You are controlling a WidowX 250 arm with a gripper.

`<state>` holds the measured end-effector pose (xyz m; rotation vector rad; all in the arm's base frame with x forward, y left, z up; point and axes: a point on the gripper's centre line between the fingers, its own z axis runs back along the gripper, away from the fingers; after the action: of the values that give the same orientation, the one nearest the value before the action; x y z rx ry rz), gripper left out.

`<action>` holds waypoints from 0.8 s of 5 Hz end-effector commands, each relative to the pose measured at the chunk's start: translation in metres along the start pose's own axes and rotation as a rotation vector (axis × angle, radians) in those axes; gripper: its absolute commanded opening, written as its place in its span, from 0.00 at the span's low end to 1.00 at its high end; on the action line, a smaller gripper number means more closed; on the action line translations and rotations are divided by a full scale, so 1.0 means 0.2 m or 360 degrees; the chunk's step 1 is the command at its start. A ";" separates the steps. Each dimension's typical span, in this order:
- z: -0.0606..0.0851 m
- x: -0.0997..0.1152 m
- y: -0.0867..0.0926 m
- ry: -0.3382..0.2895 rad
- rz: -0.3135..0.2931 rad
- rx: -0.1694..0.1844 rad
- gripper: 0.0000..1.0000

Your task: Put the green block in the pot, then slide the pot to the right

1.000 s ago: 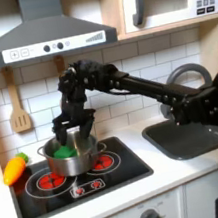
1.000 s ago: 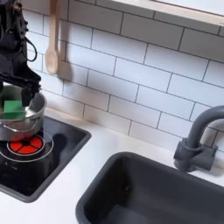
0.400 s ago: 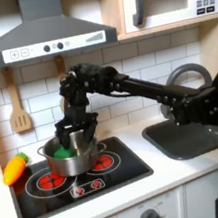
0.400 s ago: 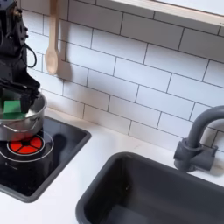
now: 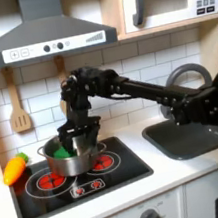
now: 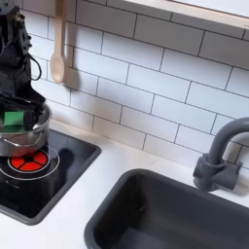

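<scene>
Block [image 5: 60, 149] inside pot [image 5: 73, 160].

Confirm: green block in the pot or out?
In. The green block sits inside the pot rim in both exterior views, the hand at the rim.

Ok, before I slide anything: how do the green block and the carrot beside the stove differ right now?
The green block lies inside the pot on the stovetop; the carrot lies outside it, at the stovetop's edge on the first exterior view's left. The block is plain bright green and squarish; the carrot is orange, elongated and tapered, with a green top. The gripper hangs over the pot and block, while the carrot lies off to the side of it. Both are small and partly green.
</scene>
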<state>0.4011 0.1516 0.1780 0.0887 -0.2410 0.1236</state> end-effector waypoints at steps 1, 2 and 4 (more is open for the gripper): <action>-0.04 -0.05 -0.03 0.0050 -0.0028 -0.0024 1.00; -0.02 -0.06 -0.05 0.0048 -0.0031 -0.0040 1.00; 0.00 -0.09 -0.09 0.0047 -0.0046 -0.0050 1.00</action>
<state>0.3874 0.1266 0.1727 0.0560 -0.2138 0.0816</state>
